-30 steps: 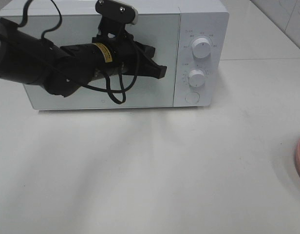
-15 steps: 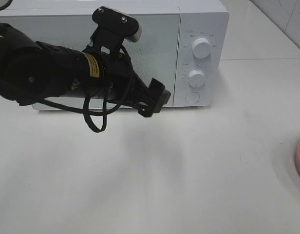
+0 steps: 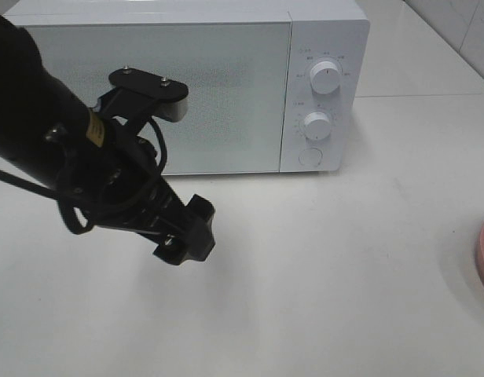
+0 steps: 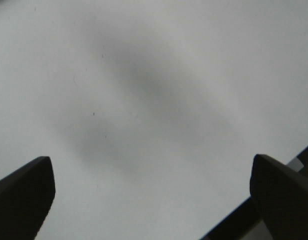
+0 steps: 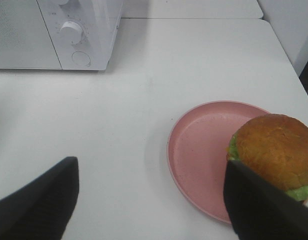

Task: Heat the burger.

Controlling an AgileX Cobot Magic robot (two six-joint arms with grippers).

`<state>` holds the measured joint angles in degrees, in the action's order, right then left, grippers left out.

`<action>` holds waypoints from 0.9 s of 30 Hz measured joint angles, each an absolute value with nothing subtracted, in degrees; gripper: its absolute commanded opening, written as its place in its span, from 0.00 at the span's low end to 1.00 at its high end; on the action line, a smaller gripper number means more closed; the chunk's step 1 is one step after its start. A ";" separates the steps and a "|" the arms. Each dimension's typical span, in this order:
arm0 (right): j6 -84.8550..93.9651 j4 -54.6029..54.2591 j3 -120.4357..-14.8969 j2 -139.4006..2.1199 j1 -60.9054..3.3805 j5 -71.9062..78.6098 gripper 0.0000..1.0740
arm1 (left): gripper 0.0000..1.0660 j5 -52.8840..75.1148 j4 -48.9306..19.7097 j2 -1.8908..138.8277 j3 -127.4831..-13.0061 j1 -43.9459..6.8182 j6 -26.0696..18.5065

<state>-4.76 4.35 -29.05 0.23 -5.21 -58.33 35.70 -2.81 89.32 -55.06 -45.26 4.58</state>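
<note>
The burger (image 5: 274, 155) sits on a pink plate (image 5: 204, 150) at the table's right, near side. Both claws, left gripper (image 4: 149, 200) and right gripper (image 5: 149, 200), stand apart, empty, the left before the shut microwave (image 3: 226, 86).

Light's bright and even from overhead, I get no hard glare. Soft diffuse shadow on the table (image 3: 320, 259) under the left arm (image 3: 61, 157); the left wrist view shows it as a grey smear. Both wrist views blur the near fingertips (image 5: 36, 200). Burger (image 5: 274, 152) reads sharp.
</note>
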 measured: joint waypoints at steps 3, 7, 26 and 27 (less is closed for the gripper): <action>-4.76 4.35 -29.05 0.23 -5.21 -58.33 0.71 | 0.93 41.42 -3.04 87.38 -55.06 -44.06 4.70; -4.76 4.35 -29.05 0.23 -5.21 -58.33 0.71 | 0.93 47.67 -3.04 83.25 -55.06 -37.18 5.33; -4.76 4.35 -29.05 0.23 -5.21 -58.33 0.71 | 0.93 62.68 -2.12 67.15 -53.97 -6.42 -2.64; -4.76 4.35 -29.05 0.23 -5.21 -58.33 0.71 | 0.93 63.08 -1.83 64.57 -52.14 -5.21 -3.50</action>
<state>-4.76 4.35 -29.05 0.23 -5.21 -58.33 63.08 -1.83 64.57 -52.14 -5.21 -3.50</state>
